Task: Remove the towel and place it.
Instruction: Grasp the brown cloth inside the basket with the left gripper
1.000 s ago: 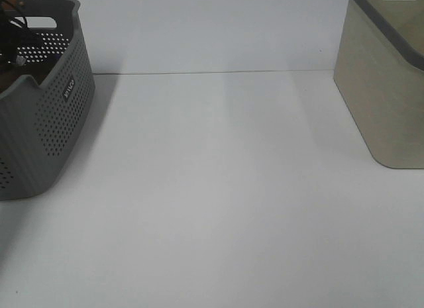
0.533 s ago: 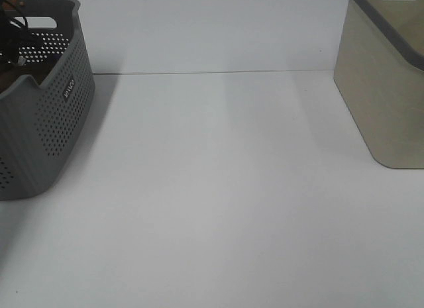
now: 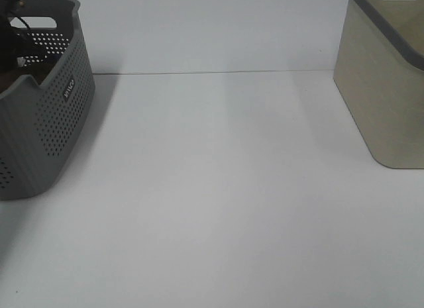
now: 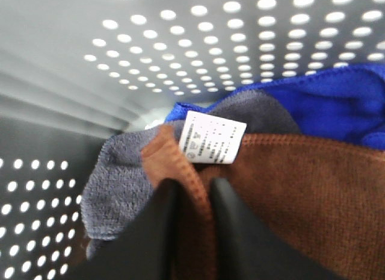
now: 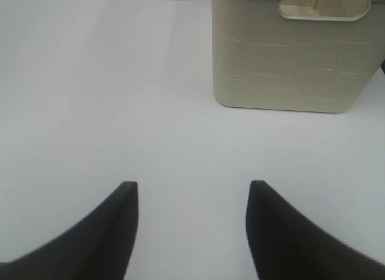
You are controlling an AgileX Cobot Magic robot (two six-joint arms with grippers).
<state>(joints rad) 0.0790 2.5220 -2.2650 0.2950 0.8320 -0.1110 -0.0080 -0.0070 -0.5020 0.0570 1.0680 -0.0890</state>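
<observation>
The brown towel (image 4: 289, 196) with a small white tag (image 4: 212, 137) lies inside the grey perforated basket (image 3: 46, 116), which stands at the left of the table. My left gripper (image 4: 194, 192) is inside the basket, its two black fingers closed on the towel's stitched hem just below the tag. A grey cloth (image 4: 117, 183) and a blue cloth (image 4: 337, 105) lie beside and behind the towel. In the exterior high view only the left arm's cabling (image 3: 16, 30) shows above the basket. My right gripper (image 5: 192, 192) is open and empty over the bare table.
A beige bin (image 3: 387, 83) with a handle slot stands at the right of the table; it also shows in the right wrist view (image 5: 289, 51). The white tabletop (image 3: 218, 189) stretches between basket and bin.
The left arm's cabling at the basket's top has shifted slightly downward. The basket, the bin and the right side have not moved.
</observation>
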